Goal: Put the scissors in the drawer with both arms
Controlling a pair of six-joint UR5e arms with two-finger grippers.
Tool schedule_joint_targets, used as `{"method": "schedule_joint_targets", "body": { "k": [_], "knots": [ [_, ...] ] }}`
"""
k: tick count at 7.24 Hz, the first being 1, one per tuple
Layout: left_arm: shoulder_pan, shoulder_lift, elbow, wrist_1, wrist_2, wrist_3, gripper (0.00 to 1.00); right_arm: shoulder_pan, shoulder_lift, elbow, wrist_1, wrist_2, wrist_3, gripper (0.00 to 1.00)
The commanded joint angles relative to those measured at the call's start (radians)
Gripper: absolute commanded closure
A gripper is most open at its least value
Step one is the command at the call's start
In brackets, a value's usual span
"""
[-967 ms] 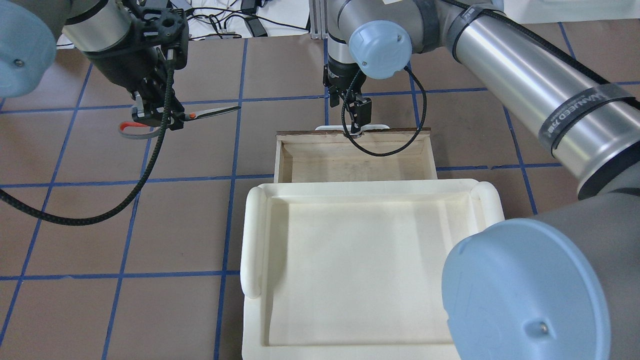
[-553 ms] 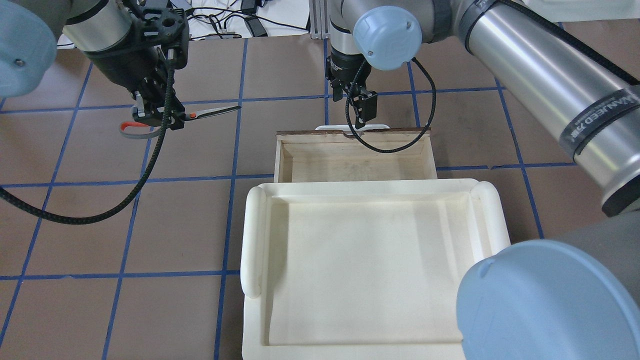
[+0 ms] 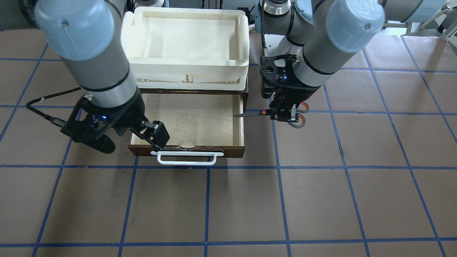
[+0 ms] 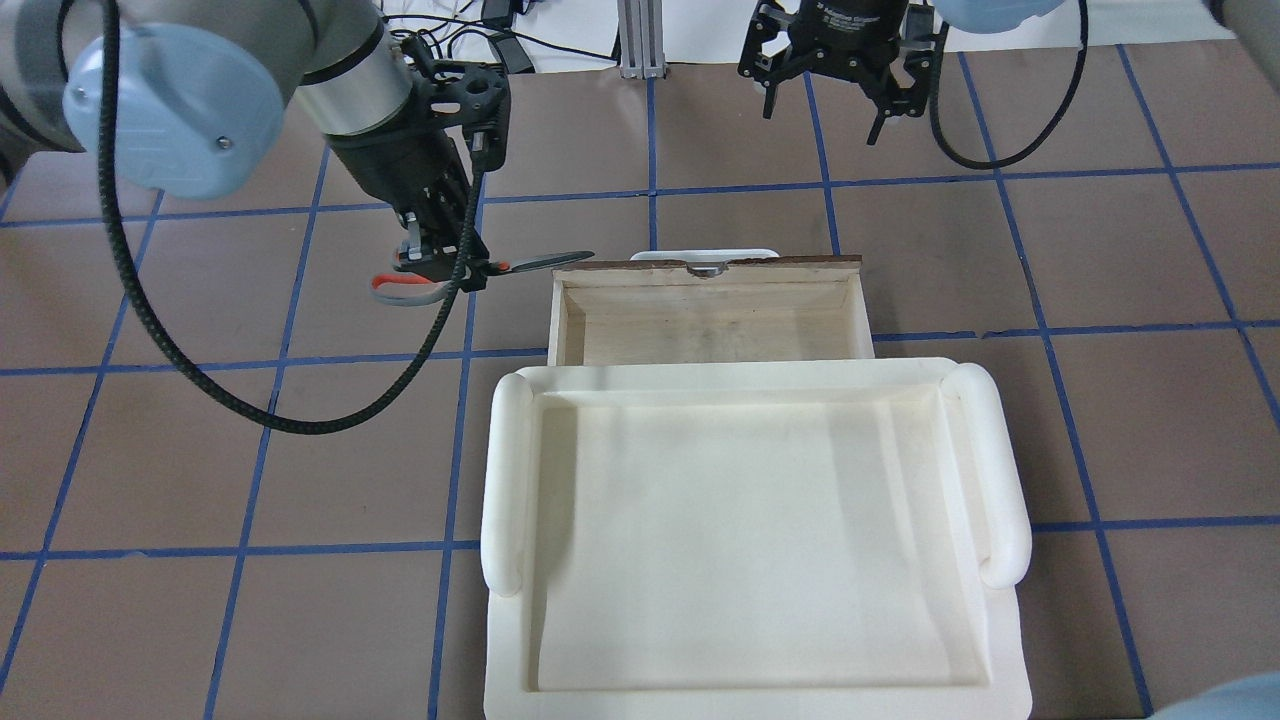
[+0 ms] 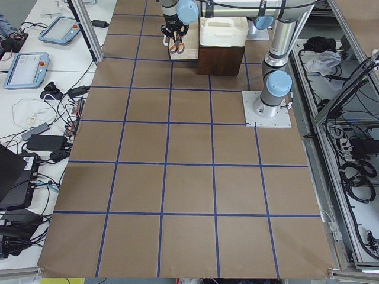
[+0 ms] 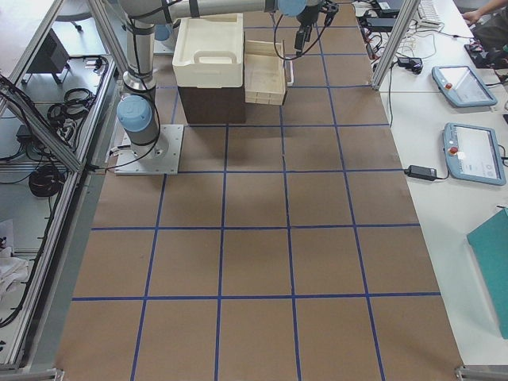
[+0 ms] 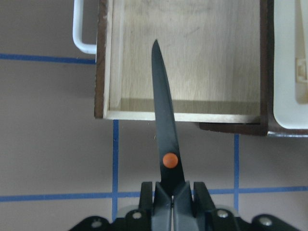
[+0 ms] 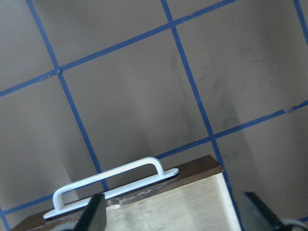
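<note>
the scissors (image 7: 163, 130) hang in the air, blades closed and level, off the left edge of the drawer (image 4: 562, 320). the slim blade points across that side wall, and in the left wrist view its tip lies over the plywood inside while the orange pivot dot lies outside the wall, over the table (image 4: 300, 620). the left gripper (image 4: 440, 262) pinches them just behind the pivot, fingers pressed on the metal, with the orange-lined loops sticking out behind it.

the drawer is pulled out, and its pale floor shows from wall to wall under the blade tip. the white handle (image 3: 185, 162) on its front edge is untouched. the right gripper (image 4: 826, 100) hovers above and beyond the front edge, fingers spread wide and apart from the handle.

the cream tray (image 4: 505, 480) sits on top of the dark cabinet (image 6: 210, 103) that the drawer slides out of, and its pale bottom is in plain view between the rolled rims.
</note>
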Motion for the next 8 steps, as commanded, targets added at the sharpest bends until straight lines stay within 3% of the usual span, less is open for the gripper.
{"method": "schedule_joint_targets", "body": {
  "k": [1, 4, 6, 8],
  "knots": [
    [-0.115, -0.058, 0.022, 0.041, -0.068, -0.061, 1.0, -0.053, -0.082, 0.053, -0.001, -0.001, -0.208, 0.0],
    [-0.237, -0.135, 0.036, 0.096, -0.065, -0.198, 1.0, -0.055, -0.092, 0.079, -0.01, -0.007, -0.356, 0.0],
    [-0.281, -0.184, 0.036, 0.208, -0.065, -0.228, 1.0, -0.053, -0.107, 0.08, 0.002, -0.009, -0.36, 0.0],
    [-0.295, -0.208, 0.028, 0.21, -0.065, -0.262, 1.0, -0.052, -0.115, 0.079, -0.001, -0.001, -0.358, 0.0]
  ]
}}
